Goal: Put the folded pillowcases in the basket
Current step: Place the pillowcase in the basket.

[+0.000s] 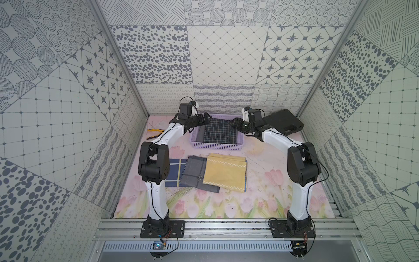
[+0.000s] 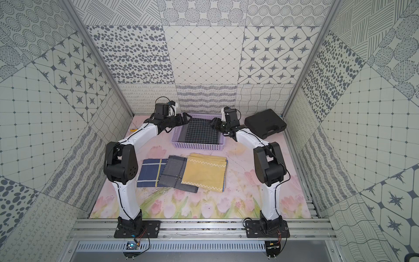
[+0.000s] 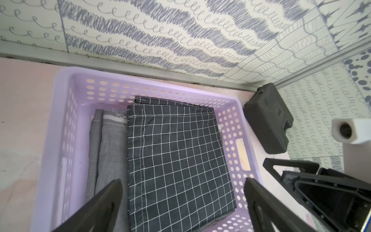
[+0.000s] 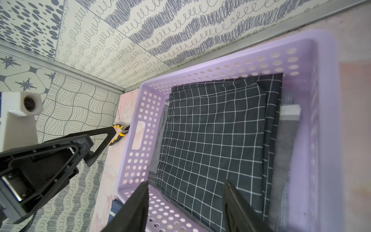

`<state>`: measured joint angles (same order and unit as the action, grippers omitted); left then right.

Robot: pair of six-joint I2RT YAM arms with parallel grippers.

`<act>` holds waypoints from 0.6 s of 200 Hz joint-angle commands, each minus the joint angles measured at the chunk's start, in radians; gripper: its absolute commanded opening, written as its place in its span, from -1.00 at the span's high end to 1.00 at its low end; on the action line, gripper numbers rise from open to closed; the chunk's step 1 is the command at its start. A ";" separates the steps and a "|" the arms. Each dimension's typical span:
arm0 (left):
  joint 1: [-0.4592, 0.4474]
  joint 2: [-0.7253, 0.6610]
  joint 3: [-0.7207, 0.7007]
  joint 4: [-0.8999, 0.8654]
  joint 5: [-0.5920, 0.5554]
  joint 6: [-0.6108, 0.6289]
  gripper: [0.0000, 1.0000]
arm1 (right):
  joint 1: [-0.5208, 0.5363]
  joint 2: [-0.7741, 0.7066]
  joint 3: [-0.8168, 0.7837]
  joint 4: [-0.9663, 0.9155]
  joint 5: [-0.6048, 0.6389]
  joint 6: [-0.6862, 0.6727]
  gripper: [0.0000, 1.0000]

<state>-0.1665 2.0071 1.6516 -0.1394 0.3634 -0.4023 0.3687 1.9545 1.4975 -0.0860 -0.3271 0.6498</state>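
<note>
left tool (image 1: 203,118), right tool (image 1: 235,124) open above basket (image 1: 216,147) rims; pillowcase (image 1: 218,131) inside

Rear centre: lilac basket (image 1: 216,147), back rim close to the rear wall (image 1: 223,96), tight behind. Its top is open; black grid pillowcase (image 1: 218,132) lies flat over most of the floor, grey fabric (image 1: 199,135) showing beside it. The left gripper (image 1: 206,119) and right gripper (image 1: 234,124) hang over the short ends, jaws apart; the span between them is clear. Black hard case (image 1: 284,122) fills the right rear corner; yellow-handled pliers (image 1: 154,134) lie left of the basket. Navy plaid cloth (image 1: 173,173), grey check cloth (image 1: 193,174) and yellow cloth (image 1: 225,173) overlap in front of the basket, a narrow bare strip between. Floral mat (image 1: 265,181) is bare right of the yellow cloth and along the front.
</note>
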 commanded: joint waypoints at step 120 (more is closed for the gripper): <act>-0.160 -0.757 -0.971 0.183 -0.066 -0.192 -0.99 | -0.001 -0.787 -0.760 -0.117 0.100 -0.105 -0.36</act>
<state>-0.2794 1.3933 0.8555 -0.0341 0.3374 -0.5320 0.3687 1.2655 0.8143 -0.1806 -0.2379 0.5781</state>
